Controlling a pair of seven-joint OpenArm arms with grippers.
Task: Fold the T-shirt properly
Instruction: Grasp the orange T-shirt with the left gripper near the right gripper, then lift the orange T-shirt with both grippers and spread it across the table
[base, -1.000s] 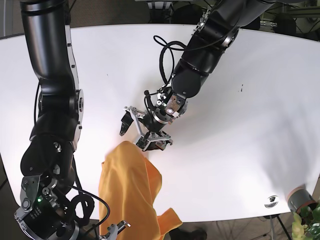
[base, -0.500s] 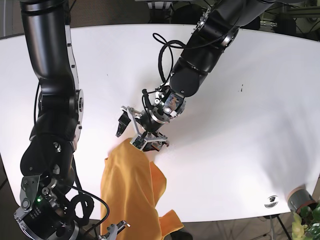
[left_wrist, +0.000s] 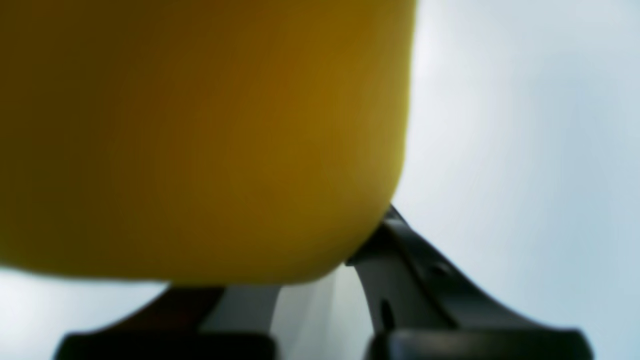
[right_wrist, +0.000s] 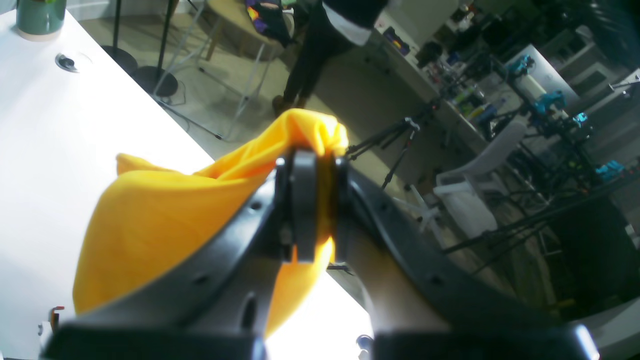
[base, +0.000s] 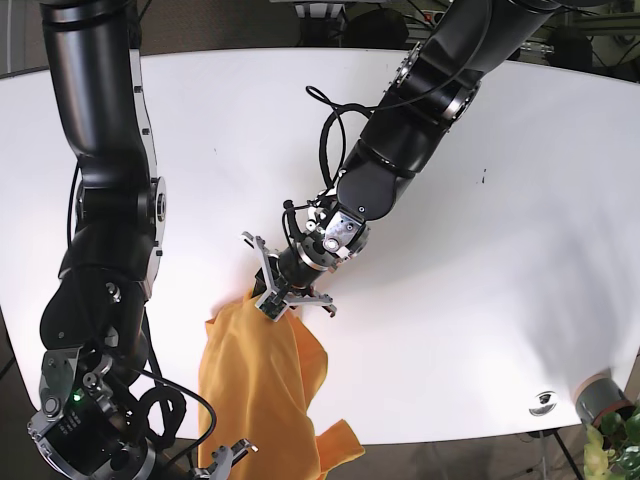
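The yellow T-shirt (base: 260, 390) hangs in the air from my right gripper, above the table's front edge. My left gripper (base: 282, 292) closes on the shirt's hanging end, its jaws drawn together on the cloth. In the left wrist view the blurred yellow cloth (left_wrist: 200, 135) covers the tips of the black fingers (left_wrist: 425, 280). My right gripper (right_wrist: 312, 165) is shut on a fold of the shirt (right_wrist: 165, 210) and holds it up off the table. In the base view it sits low at the shirt's bottom edge (base: 228, 455).
The white table (base: 480, 300) stretches behind and to the right. A cable grommet (base: 543, 402) and a grey cup (base: 598, 398) sit at its front right corner. Beyond the edge are a standing person (right_wrist: 325, 45), a tripod and chairs.
My left gripper has moved slightly up and across onto the shirt's hanging end, and its jaws have gone from wide open to closed on the cloth. The right arm has stayed put.
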